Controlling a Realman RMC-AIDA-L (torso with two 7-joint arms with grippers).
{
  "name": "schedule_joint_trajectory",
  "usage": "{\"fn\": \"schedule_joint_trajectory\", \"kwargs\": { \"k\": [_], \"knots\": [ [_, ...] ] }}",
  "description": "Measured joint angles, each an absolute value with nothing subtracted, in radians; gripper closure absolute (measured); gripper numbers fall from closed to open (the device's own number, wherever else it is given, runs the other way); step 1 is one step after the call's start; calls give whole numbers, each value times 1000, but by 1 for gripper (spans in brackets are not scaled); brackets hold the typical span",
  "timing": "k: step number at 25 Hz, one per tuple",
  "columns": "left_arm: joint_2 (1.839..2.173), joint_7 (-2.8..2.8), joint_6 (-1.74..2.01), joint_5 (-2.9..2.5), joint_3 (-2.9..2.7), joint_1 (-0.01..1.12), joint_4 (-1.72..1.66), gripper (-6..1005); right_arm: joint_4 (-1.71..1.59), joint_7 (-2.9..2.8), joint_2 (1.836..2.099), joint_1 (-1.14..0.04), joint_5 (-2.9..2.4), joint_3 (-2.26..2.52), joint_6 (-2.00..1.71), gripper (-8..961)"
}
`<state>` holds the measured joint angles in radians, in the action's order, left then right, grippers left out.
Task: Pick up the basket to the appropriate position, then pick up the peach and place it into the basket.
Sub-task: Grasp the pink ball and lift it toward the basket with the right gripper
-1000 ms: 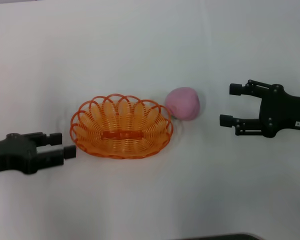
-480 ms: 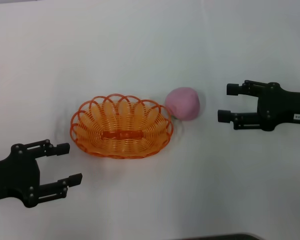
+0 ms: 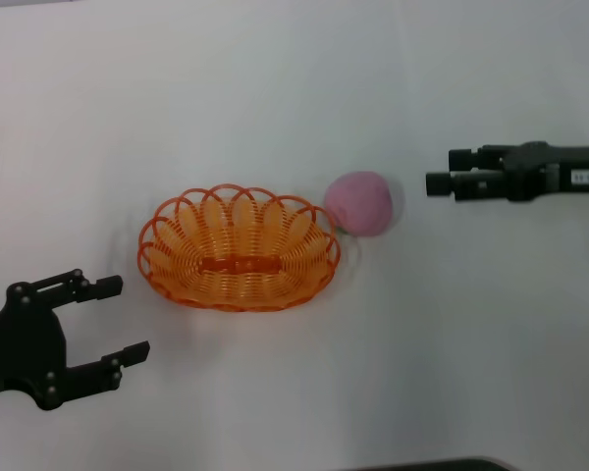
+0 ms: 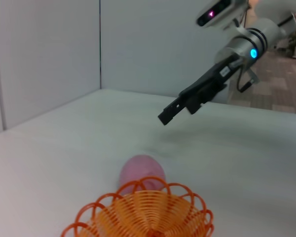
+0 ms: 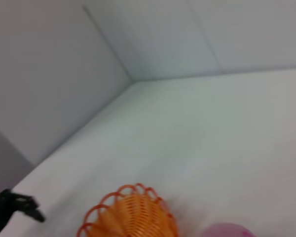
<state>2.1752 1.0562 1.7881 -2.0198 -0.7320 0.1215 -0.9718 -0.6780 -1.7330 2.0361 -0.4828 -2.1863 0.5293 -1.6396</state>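
Resting flat on the white table [image 3: 275,78], the basket [image 3: 239,248] is lying near the middle of the head view, with the peach [image 3: 358,203] sitting just beside its right-hand rim, apparently touching it, and still outside it. Over the last second the left gripper [image 3: 116,318] has been drawing back from the basket's left end and spreading its fingers; it is now hanging released and empty, near the basket but apart from it. This is suggesting that the basket has already been set where it belongs and let go. Meanwhile the right gripper [image 3: 442,173] has been rolling about its wrist and edging toward the peach, so that in the head view its two fingers are now lining up almost one over the other; they are holding nothing, and they are parted wide. Judging from this layout, the peach pick is the step now beginning, and it falls to the right arm.
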Motion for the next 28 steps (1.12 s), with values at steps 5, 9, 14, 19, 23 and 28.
{"fn": "schedule_joint_trajectory", "kwargs": {
  "k": [5, 9, 14, 19, 23, 28],
  "knots": [
    [2175, 978, 1784, -2029, -715, 111, -969, 266, -730, -1976, 2036, -552, -2266, 533, -1593, 29],
    [2175, 911, 1791, -2037, -714, 99, -953, 265, -806, -2117, 2039, -604, -2306, 588, -1603, 29],
    [2175, 841, 1792, -2045, -694, 94, -903, 264, -880, -2227, 2055, -677, -2423, 703, -1597, 29],
    [2175, 848, 1830, -2043, -662, 101, -867, 266, -934, -2235, 2079, -735, -2554, 771, -1590, 14],
    [2175, 870, 1837, -2041, -661, 108, -847, 232, -970, -2235, 2084, -761, -2603, 826, -1586, 13],
    [2174, 873, 1827, -2044, -661, 116, -825, 189, -977, -2219, 2090, -780, -2621, 895, -1587, 12]
  ]
}}
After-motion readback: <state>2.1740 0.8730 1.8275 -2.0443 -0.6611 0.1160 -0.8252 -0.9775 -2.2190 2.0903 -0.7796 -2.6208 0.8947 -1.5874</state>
